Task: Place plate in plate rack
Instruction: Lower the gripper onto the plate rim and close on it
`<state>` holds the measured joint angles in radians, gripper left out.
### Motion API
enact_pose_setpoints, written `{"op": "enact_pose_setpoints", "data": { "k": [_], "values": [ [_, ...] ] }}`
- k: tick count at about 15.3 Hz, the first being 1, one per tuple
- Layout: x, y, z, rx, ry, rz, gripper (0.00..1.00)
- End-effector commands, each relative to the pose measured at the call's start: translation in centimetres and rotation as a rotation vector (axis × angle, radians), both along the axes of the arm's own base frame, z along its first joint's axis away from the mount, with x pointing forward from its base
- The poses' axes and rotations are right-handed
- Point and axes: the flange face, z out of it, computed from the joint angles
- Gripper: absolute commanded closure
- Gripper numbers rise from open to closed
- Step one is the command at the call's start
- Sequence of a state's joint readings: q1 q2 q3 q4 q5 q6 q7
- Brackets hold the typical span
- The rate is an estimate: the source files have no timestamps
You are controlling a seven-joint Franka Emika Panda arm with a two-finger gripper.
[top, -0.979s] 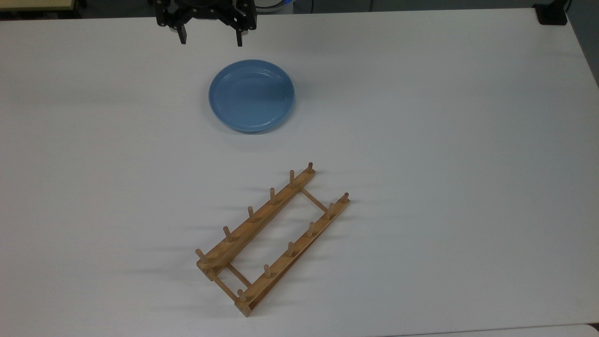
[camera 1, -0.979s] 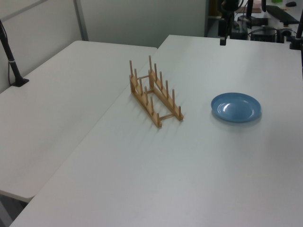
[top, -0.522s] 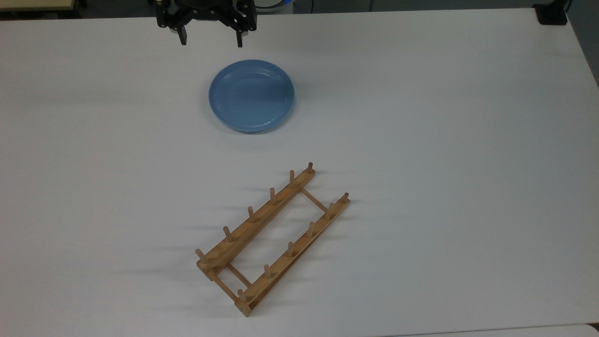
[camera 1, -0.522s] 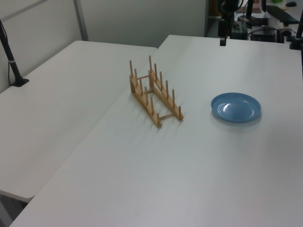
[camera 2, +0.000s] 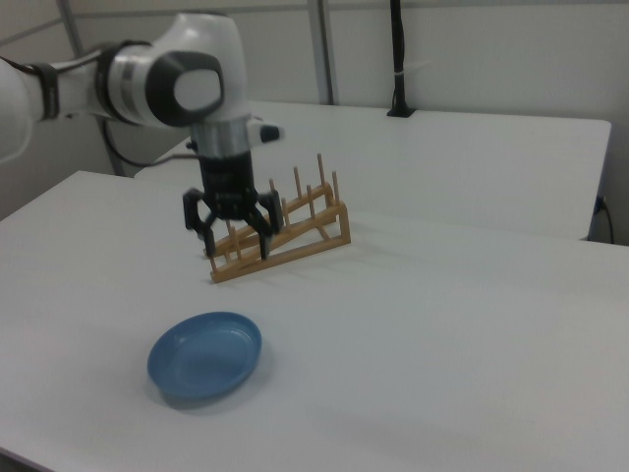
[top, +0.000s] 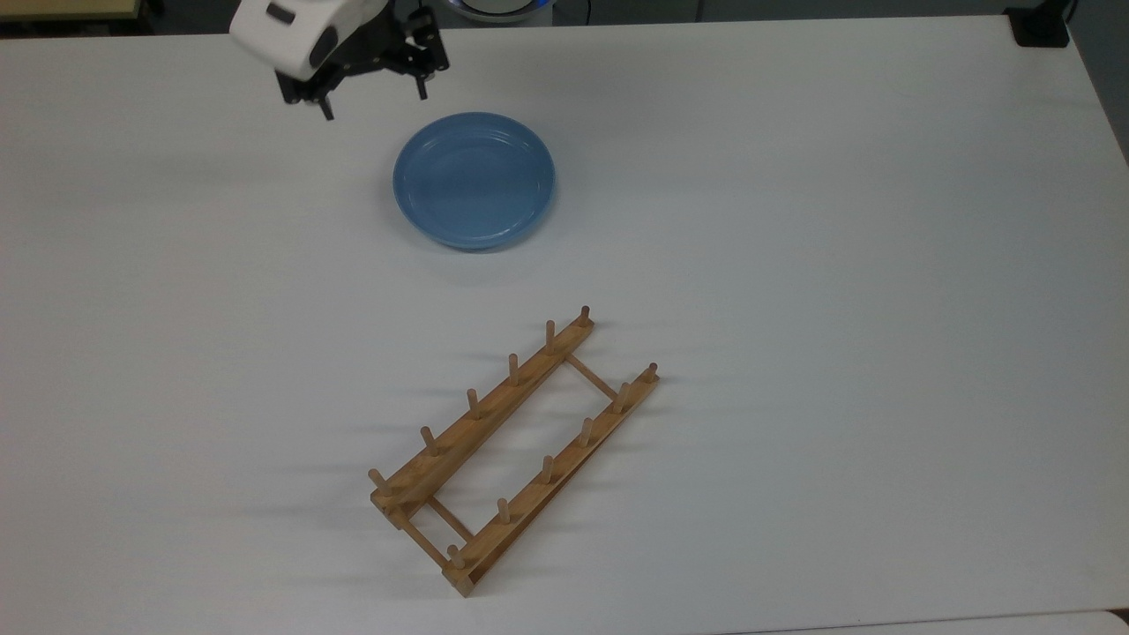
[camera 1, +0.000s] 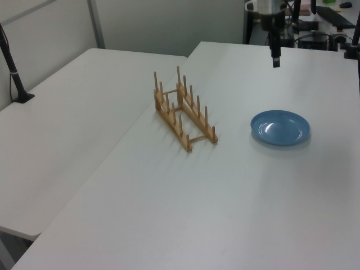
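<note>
The light-blue plate (top: 474, 179) lies flat on the white table (top: 838, 265), empty; I also see the plate (camera 1: 280, 127) in the left view and the plate (camera 2: 206, 356) in the right view. The wooden plate rack (top: 512, 450) stands diagonally nearer the top view's bottom, with nothing in it; the rack (camera 1: 184, 109) and the rack (camera 2: 285, 236) are apart from the plate. My gripper (top: 376, 102) hangs open above the table, just past the plate's upper-left rim in the top view, holding nothing. The gripper (camera 1: 275, 61) and gripper (camera 2: 236, 246) point downward.
A black mount (top: 1041, 26) sits at the table's far right corner in the top view. A second white table (camera 1: 67, 129) adjoins on the left view's left, carrying a black pole (camera 1: 14, 73). The white arm link (camera 2: 167, 84) reaches in from the right view's left.
The arm has swung out over the table: its white link now shows in the top view, and the gripper has shifted closer to the plate and turned. Plate and rack have not moved.
</note>
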<state>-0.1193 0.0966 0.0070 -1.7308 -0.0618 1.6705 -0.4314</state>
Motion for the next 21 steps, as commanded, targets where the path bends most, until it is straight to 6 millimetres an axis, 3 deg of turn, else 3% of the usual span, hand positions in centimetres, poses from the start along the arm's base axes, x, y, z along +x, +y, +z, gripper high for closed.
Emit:
{"op": "enact_pose_setpoints", "data": {
  "k": [1, 4, 9, 14, 18, 21],
  "values": [
    [-0.6, -0.6, -6.0, -0.061, 0.025, 0.106, 0.20],
    [-1.1, -0.6, -11.2, -0.088, -0.001, 0.145, 0.22],
    [0.0, 0.0, -16.2, -0.082, 0.032, 0.154, 0.55],
    [0.5, 0.7, -18.3, -0.084, 0.043, 0.128, 0.61],
    [0.7, 1.0, -18.0, -0.085, 0.038, 0.123, 0.93],
    [0.9, 1.0, -17.6, -0.089, 0.034, 0.103, 1.00]
  ]
}}
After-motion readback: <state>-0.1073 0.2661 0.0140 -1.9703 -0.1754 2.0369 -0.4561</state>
